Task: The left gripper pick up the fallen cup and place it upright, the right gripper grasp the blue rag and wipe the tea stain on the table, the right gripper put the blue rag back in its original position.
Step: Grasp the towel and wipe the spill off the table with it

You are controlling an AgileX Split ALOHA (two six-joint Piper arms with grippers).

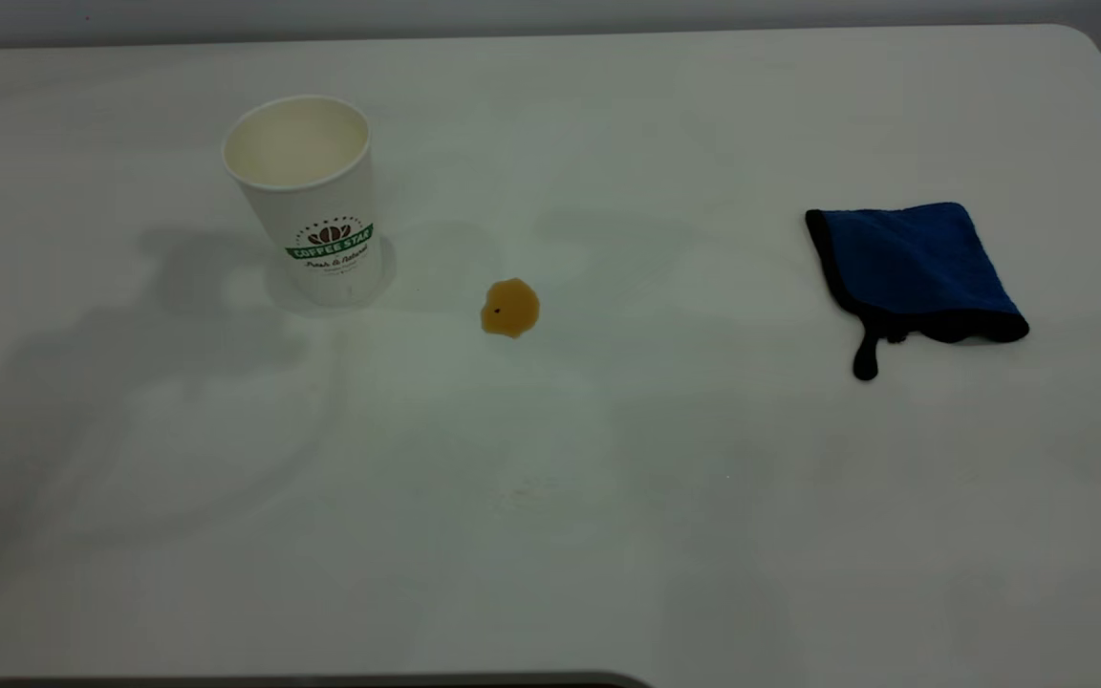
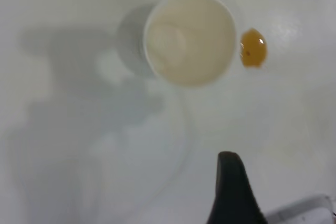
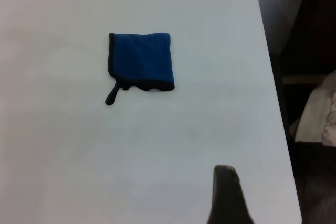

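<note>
While neither gripper shows in the exterior view, each wrist view catches one dark finger at its frame edge: the left gripper's finger (image 2: pixel 233 192) and the right gripper's finger (image 3: pixel 227 195). Only one finger each, so I cannot tell how far either pair of jaws is apart. Neither holds or touches anything visible.

Landmark = the tea stain (image 1: pixel 510 308), amber-brown blot with a tiny dark speck, sitting on the table (image 1: pixel 550 497) roughly mid-width. Nearer the camera than the stain: bare white tabletop with soft shadows only.

The cup (image 1: pixel 307 196) stands upright, left of the stain and slightly farther back, near it but not touching. Open mouth up, cream inside, nothing visible in it. Print readable on the wall: green banner "COFFEE STAR", brown bean mark above it, a script line below that is too small to read.

In the left wrist view the cup (image 2: pixel 190 38) is seen from above, with the stain (image 2: pixel 253 48) just beside its rim; the left finger is well apart from both, hanging above the table.

The blue rag (image 1: pixel 909 268) lies flat, well to the right of the stain and about level with it. Folded, black edging, short black loop tail pointing toward the camera. In the right wrist view the rag (image 3: pixel 140 61) lies well apart from the right finger, near the table's edge.
</note>
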